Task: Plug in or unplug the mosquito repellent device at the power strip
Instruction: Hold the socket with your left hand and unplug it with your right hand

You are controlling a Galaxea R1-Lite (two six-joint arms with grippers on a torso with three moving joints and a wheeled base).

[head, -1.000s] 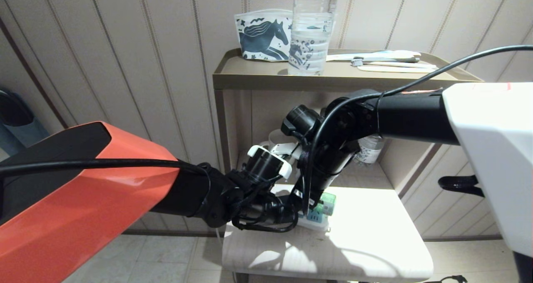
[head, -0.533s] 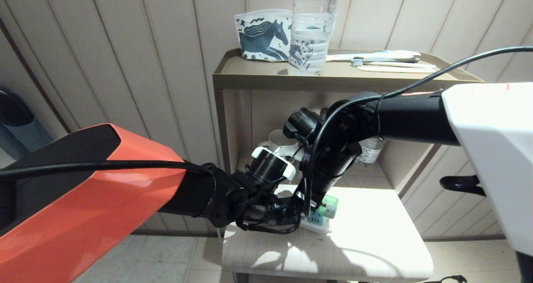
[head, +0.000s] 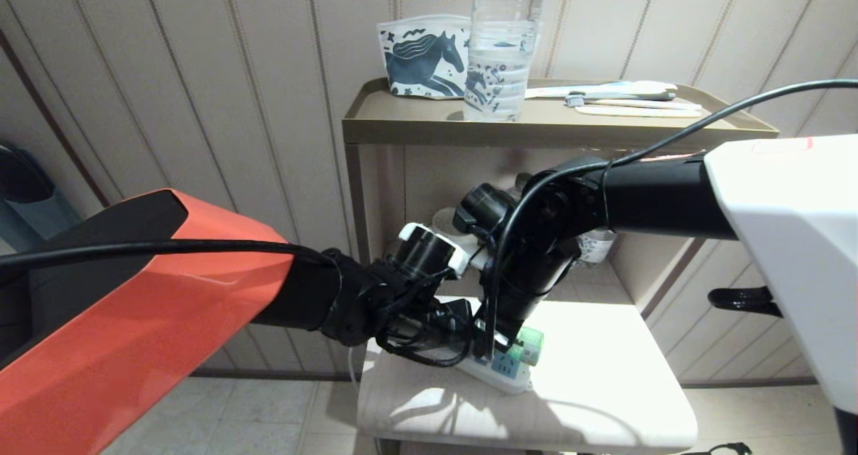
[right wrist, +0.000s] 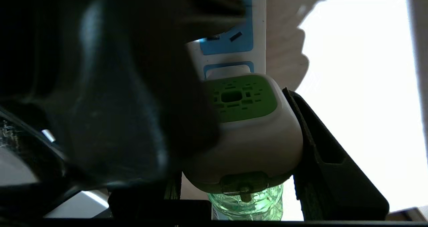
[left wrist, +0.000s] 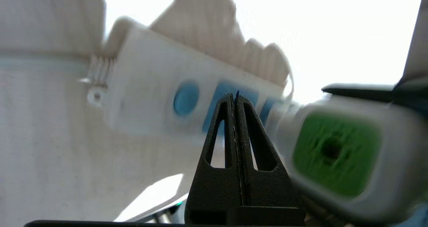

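The white power strip point(head: 501, 373) lies on a pale stool point(head: 603, 401); its blue button and blue socket faces show in the left wrist view point(left wrist: 150, 96). The mosquito repellent device point(head: 526, 345) sits at the strip's end socket; its prongs are hidden. My right gripper point(head: 504, 340) is shut on its white, green-centred head point(right wrist: 257, 136), one black finger point(right wrist: 321, 153) on its side and the green bottle below. The other finger is hidden behind my left arm. My left gripper point(left wrist: 235, 98) is shut, empty, its tips at the strip's first socket face point(left wrist: 234, 90), beside the device point(left wrist: 337, 153).
A tan shelf unit point(head: 402, 130) stands behind the stool, against the panelled wall. On top are a clear water bottle point(head: 501, 46), a horse-print pouch point(head: 422, 56) and toothbrushes point(head: 623, 100). A mug point(head: 444, 222) and a small bottle point(head: 593, 244) sit on the lower shelf.
My left wrist has drawn slightly back to the left and up. More of the power strip shows now, its near end swung toward the stool's front. The right gripper keeps its grip.
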